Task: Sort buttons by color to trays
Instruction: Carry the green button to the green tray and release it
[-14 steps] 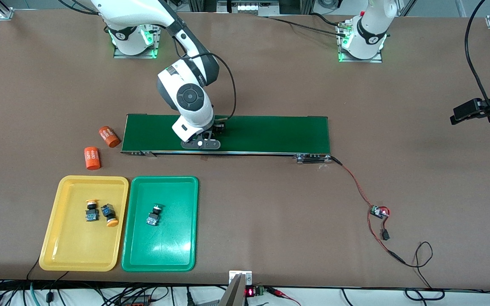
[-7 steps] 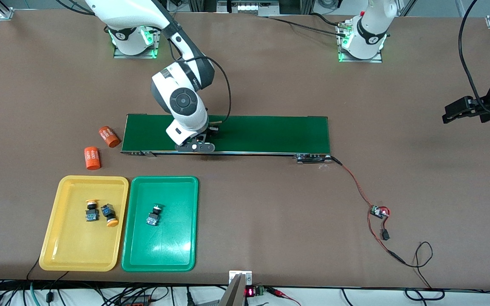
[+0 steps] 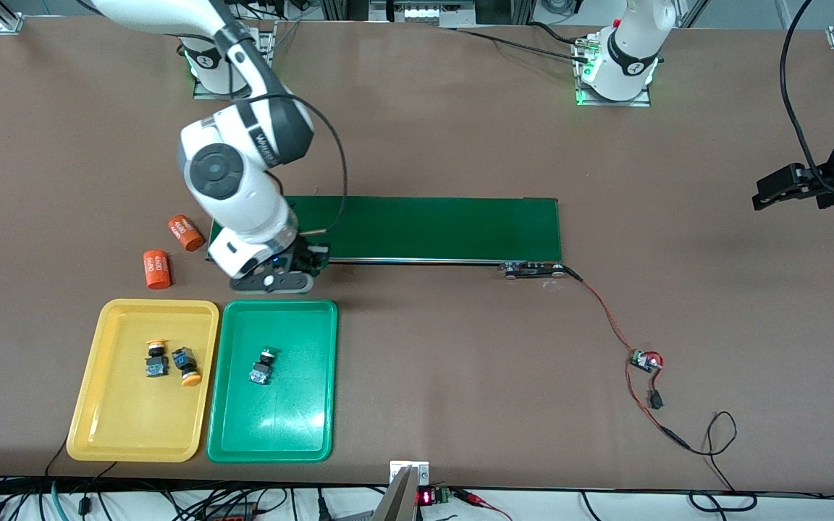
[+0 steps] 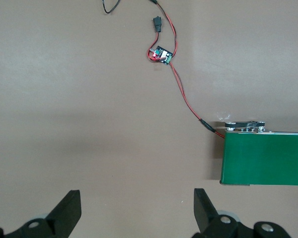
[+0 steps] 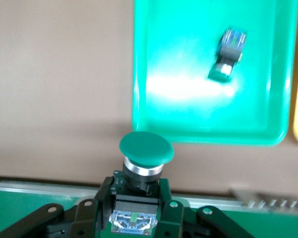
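My right gripper [image 3: 294,264] is shut on a green-capped button [image 5: 145,148], its black-and-blue body clamped between the fingers. It hangs over the conveyor belt's edge beside the green tray [image 3: 272,434]. One green button [image 3: 263,365] lies in that tray, also seen in the right wrist view as button [image 5: 227,54] in tray [image 5: 159,119]. Two yellow-orange buttons [image 3: 156,358] [image 3: 186,365] lie in the yellow tray [image 3: 127,427]. My left gripper [image 3: 786,189] waits open over bare table at the left arm's end, its fingers [image 4: 69,213] wide apart with nothing between them.
The long dark-green conveyor belt [image 3: 446,228] crosses the table's middle. Two orange cylinders [image 3: 185,232] [image 3: 157,269] lie off its end, by the yellow tray. A small circuit board [image 3: 645,359] with red and black wires trails from the belt's other end.
My right gripper closed on the green button on the belt, rose and carried it toward the green tray. The left arm edged slightly inward, then held still.
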Robot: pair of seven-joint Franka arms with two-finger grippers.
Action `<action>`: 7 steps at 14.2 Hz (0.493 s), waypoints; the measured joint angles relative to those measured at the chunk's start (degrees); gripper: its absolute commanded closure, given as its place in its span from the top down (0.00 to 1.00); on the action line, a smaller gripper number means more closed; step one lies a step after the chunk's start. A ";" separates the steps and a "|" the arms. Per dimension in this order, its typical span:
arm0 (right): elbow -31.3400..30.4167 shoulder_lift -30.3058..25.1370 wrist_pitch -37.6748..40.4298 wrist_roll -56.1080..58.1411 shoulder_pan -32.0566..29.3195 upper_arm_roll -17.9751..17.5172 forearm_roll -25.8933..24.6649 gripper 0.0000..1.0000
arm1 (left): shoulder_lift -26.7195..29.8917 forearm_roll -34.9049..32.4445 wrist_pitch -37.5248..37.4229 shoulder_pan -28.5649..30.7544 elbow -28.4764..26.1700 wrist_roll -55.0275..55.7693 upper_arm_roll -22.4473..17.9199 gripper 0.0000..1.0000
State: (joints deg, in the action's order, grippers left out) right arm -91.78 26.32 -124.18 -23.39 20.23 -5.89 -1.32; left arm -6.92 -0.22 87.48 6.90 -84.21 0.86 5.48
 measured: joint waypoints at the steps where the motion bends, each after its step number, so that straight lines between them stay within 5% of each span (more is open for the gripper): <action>1: 2.36 1.65 -0.13 1.94 -1.22 0.02 0.00 0.15 | 0.00 0.00 0.00 0.00 0.00 0.00 0.00 1.00; 7: 9.03 18.82 -17.18 6.53 -3.63 0.12 0.00 0.18 | 0.12 0.00 -0.02 -0.01 0.00 0.00 0.14 1.00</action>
State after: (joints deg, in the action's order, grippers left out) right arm -82.75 45.13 -141.36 -16.86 16.60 -5.78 -1.32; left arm -6.80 -0.22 87.46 6.89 -84.21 0.86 5.62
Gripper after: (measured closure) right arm 0.595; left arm 0.000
